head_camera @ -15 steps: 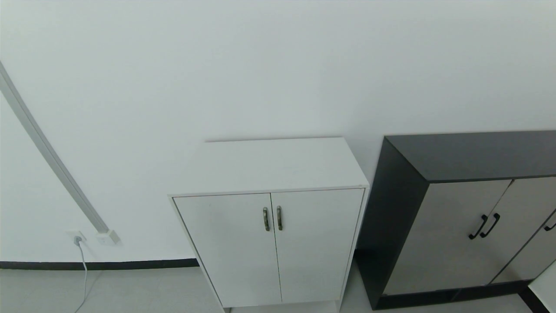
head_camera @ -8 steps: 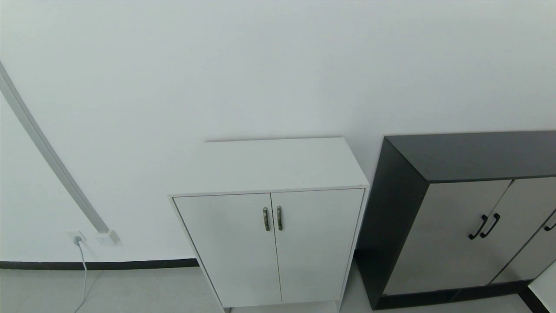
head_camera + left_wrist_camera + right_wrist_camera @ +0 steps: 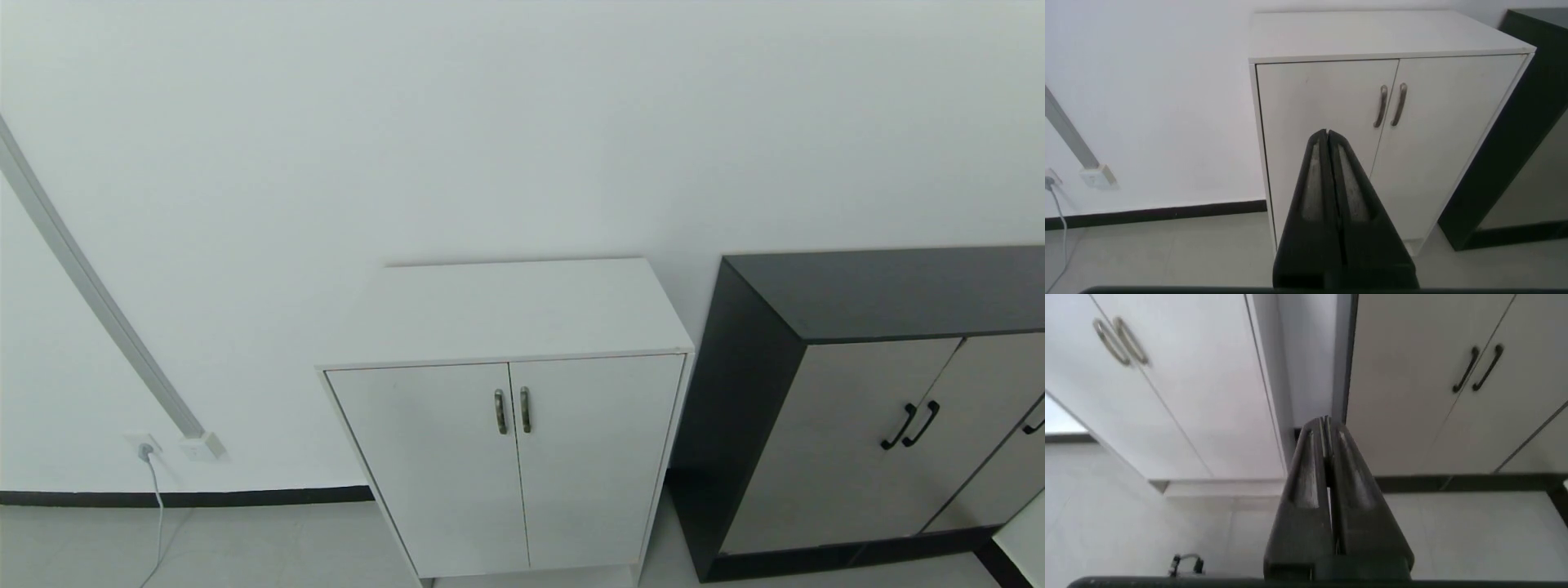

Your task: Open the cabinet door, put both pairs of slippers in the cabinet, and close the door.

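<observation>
**Against the white wall: cabinet shut, both grippers clenched**

In the head view the white cabinet stands at 6 o'clock, its back to the wall, both doors closed flush. The left door and the right door meet at a centre seam, and the two metal handles stand upright just beside that seam, one on each door, in the upper half.

At 3 o'clock from the white cabinet, a narrow gap apart, stands a dark cabinet with grey doors and black handles, also shut. At 8 o'clock a wall socket holds a plug, and its pale cable hangs down to the floor. From a small box beside the socket a grey conduit slants up the wall toward 10 o'clock.

The left gripper is clenched on nothing, its fingers pressed flat together; it points at the white cabinet's left door and is well apart from it. The right gripper is clenched the same way – it points at the gap between the two cabinets, touching neither
</observation>
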